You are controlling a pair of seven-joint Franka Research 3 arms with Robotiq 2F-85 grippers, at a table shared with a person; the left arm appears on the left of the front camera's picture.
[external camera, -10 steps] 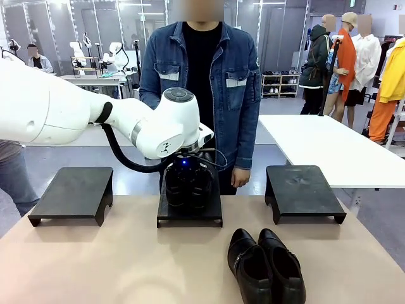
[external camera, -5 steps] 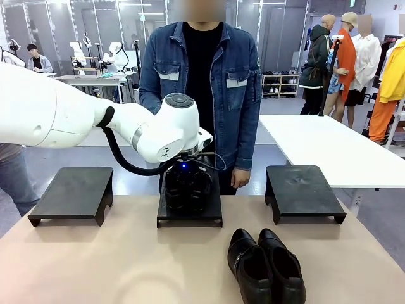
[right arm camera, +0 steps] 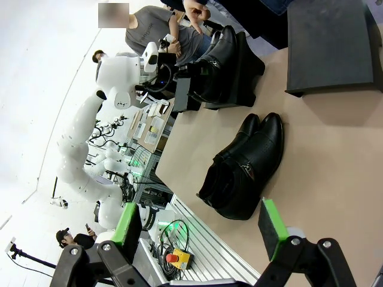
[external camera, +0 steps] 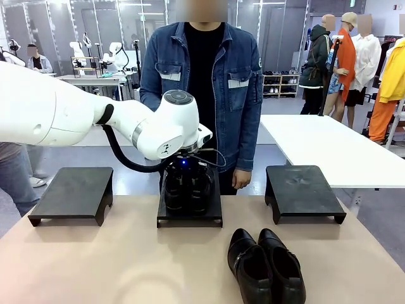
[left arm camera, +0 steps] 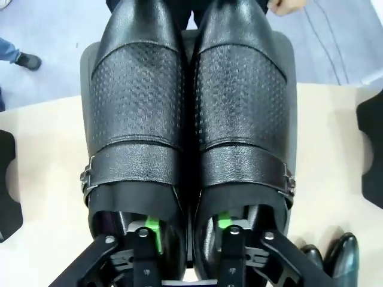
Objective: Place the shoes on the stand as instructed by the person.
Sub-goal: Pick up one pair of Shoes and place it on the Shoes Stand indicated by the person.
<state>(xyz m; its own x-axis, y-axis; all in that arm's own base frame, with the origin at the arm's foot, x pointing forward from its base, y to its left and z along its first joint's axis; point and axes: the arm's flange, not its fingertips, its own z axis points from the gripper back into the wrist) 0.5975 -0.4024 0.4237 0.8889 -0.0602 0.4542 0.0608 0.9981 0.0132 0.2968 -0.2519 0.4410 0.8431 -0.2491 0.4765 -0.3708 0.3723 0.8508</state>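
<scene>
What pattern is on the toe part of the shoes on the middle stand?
Fine perforated dots on glossy black leather, across the vamps of the shoes; clearest in the left wrist view.

white left arm (external camera: 63,117), black cable, green pads.

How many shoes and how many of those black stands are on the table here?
Shoes: 4. One pair sits on the middle stand; the other pair sits on the table.
Stands: 3. Left stand, middle stand, right stand.
Total: 7.
</scene>
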